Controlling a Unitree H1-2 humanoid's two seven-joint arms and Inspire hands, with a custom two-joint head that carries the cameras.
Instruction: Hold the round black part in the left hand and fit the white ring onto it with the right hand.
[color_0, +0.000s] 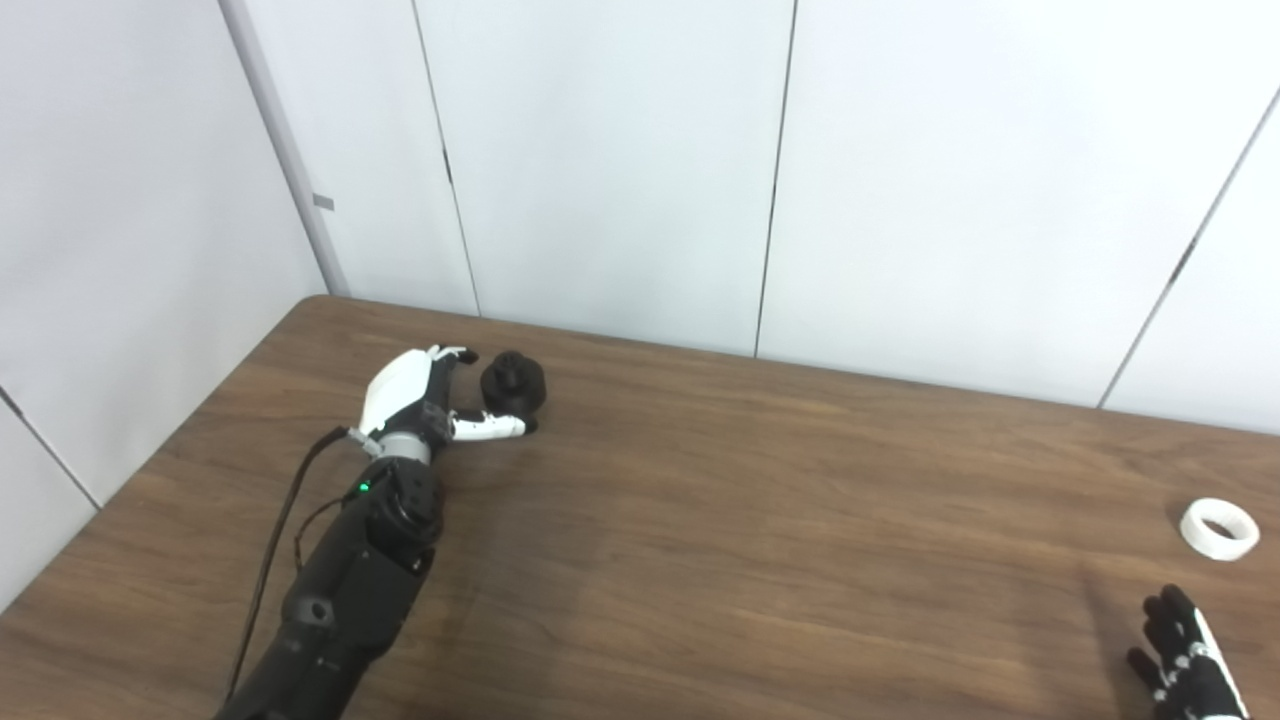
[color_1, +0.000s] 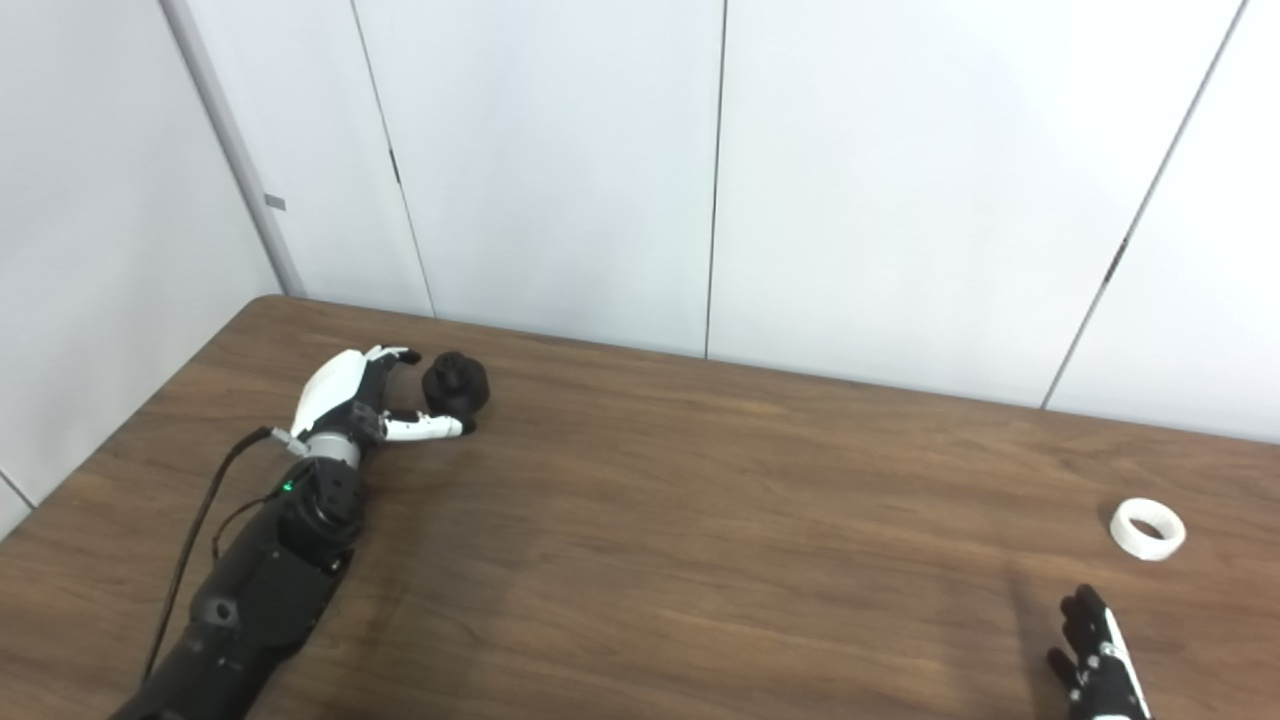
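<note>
The round black part (color_0: 514, 383) sits on the brown table (color_0: 700, 520) near its far left corner. My left hand (color_0: 425, 397) lies just left of it, open, with fingers above and thumb below the part, reaching around it without closing. The white ring (color_0: 1219, 529) lies flat near the table's right side. My right hand (color_0: 1185, 660) is low at the bottom right corner, a little in front of the ring, fingers spread and holding nothing; its lower part is cut off by the picture's edge.
White wall panels (color_0: 620, 170) stand right behind the table's far edge. A black cable (color_0: 270, 550) runs along my left forearm. The table's left edge (color_0: 150, 460) slants close to the left arm.
</note>
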